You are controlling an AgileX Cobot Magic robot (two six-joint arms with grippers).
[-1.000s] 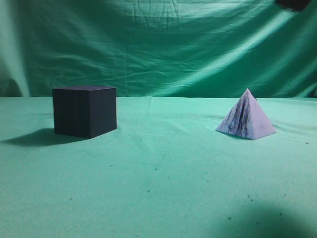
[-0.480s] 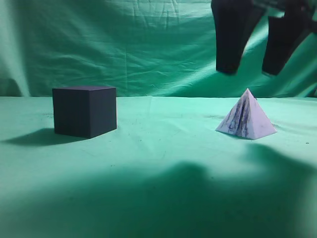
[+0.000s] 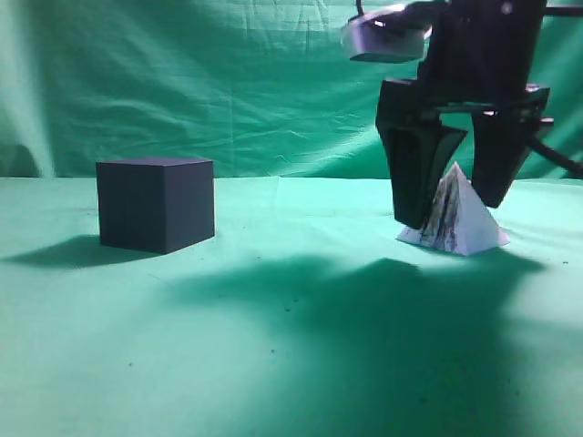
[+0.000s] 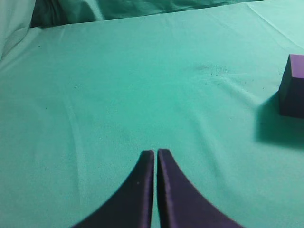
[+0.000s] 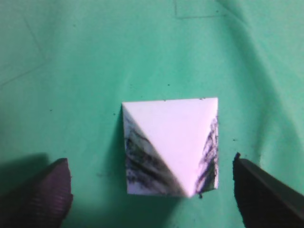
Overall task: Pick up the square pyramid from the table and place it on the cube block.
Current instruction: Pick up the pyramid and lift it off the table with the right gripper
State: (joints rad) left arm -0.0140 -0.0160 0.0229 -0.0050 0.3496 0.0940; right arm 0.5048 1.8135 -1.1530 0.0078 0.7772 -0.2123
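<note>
The white square pyramid (image 3: 458,221) with dark scribbles stands on the green cloth at the right. My right gripper (image 3: 455,200) is open and hangs over it, one finger on each side, not touching. In the right wrist view the pyramid (image 5: 173,142) lies between the spread fingers (image 5: 152,187). The dark cube block (image 3: 156,202) stands at the left; its edge shows in the left wrist view (image 4: 293,86). My left gripper (image 4: 155,154) is shut and empty over bare cloth.
A green cloth (image 3: 291,328) covers the table and hangs as a backdrop behind. The right arm casts a wide shadow across the front of the cloth.
My right gripper came in from the upper right and dropped down until its open fingers straddle the pyramid. The pyramid and the cube have not moved.
</note>
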